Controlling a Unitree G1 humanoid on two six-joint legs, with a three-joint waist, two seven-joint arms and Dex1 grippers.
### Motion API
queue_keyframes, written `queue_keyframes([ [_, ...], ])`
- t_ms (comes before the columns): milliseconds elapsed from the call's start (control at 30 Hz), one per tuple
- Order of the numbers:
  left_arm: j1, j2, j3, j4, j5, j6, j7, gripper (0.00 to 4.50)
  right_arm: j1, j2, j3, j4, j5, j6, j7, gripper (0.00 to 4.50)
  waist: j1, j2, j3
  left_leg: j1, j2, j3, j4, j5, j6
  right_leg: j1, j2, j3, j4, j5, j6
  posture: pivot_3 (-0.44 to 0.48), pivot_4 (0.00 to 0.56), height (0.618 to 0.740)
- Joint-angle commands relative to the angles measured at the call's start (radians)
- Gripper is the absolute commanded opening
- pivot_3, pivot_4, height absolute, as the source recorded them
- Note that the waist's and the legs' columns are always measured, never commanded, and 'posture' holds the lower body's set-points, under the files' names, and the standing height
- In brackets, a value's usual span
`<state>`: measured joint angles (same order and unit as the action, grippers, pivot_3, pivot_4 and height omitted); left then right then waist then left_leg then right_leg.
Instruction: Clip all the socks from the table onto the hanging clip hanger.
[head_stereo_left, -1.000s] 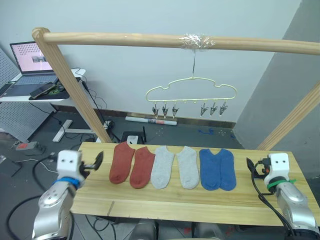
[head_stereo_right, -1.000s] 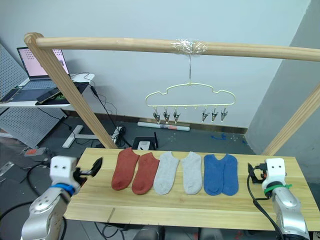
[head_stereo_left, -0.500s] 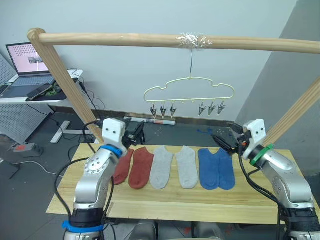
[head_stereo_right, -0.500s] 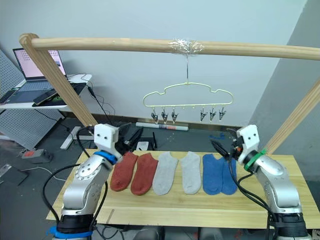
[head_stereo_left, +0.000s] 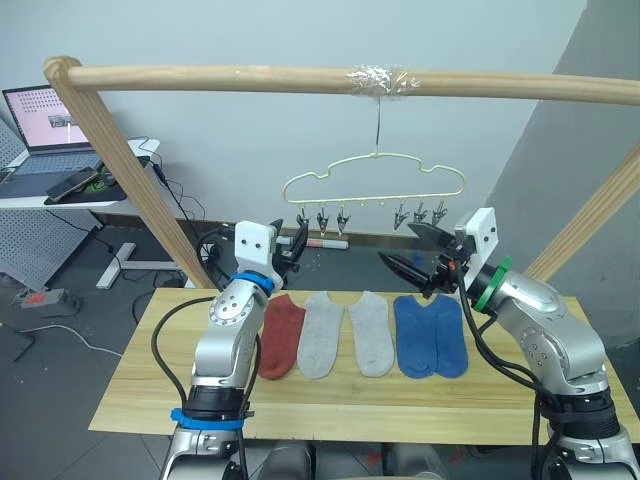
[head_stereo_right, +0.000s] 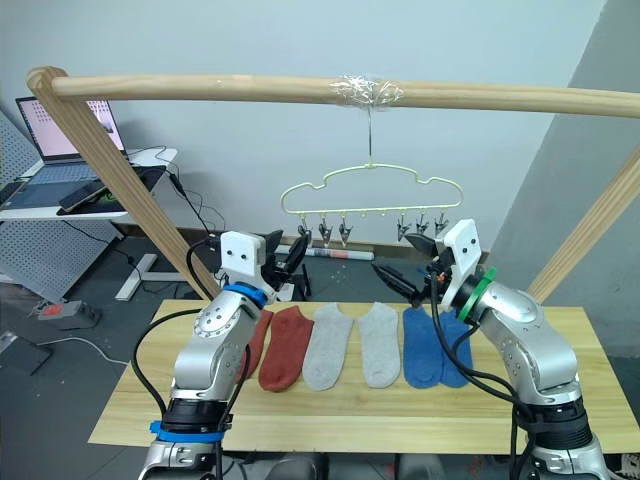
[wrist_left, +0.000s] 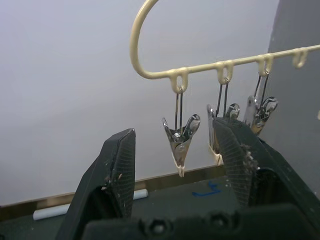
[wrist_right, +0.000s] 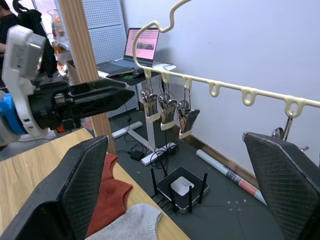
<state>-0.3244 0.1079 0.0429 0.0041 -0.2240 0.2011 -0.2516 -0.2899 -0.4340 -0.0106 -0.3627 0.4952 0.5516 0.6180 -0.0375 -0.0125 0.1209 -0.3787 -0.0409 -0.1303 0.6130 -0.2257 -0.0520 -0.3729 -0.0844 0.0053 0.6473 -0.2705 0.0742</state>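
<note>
Several socks lie in a row on the table (head_stereo_left: 140, 400): a rust-red one (head_stereo_left: 280, 337), with another partly hidden behind my left arm, two light grey (head_stereo_left: 323, 335) and two blue (head_stereo_left: 430, 336). The pale-yellow clip hanger (head_stereo_left: 375, 179) hangs from the pole above them, its metal clips (wrist_left: 180, 138) carrying nothing. My left gripper (head_stereo_left: 296, 245) is raised and open just below the left group of clips. One clip hangs ahead of its fingers (wrist_left: 117, 167) without touching them. My right gripper (head_stereo_left: 398, 243) is open wide below the right clips, above the blue socks.
A round wooden pole frame (head_stereo_left: 300, 78) spans the table, with slanted legs at both sides. A side desk with a laptop (head_stereo_left: 45, 118) stands at the far left. A black device (wrist_right: 181, 187) and cables lie on the floor behind the table.
Both arms have risen from the table's side edges toward the middle, up under the hanger's clips. The left arm now covers part of one red sock. The socks have not moved.
</note>
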Motion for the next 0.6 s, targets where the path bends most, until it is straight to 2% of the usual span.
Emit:
queue_keyframes([
  [33, -0.035, -0.018, -0.006, 0.024, 0.027, -0.067, 0.020, 2.69, -0.016, 0.001, -0.004, -0.058, 0.027, 0.014, -0.004, 4.50, -0.002, 0.000, 0.001, 0.000, 0.000, 0.000, 0.000, 0.000, 0.000, 0.000, 0.000, 0.000, 0.000, 0.000, 0.000, -0.127, 0.120, 0.740],
  [600, -0.110, -0.035, 0.012, 0.151, 0.053, -0.163, 0.053, 2.69, -0.023, 0.001, -0.021, -0.115, 0.066, 0.077, -0.035, 4.50, -0.019, -0.003, 0.007, -0.001, 0.000, 0.000, 0.000, 0.000, 0.000, 0.000, 0.000, 0.000, 0.000, 0.000, 0.001, -0.152, 0.127, 0.740],
])
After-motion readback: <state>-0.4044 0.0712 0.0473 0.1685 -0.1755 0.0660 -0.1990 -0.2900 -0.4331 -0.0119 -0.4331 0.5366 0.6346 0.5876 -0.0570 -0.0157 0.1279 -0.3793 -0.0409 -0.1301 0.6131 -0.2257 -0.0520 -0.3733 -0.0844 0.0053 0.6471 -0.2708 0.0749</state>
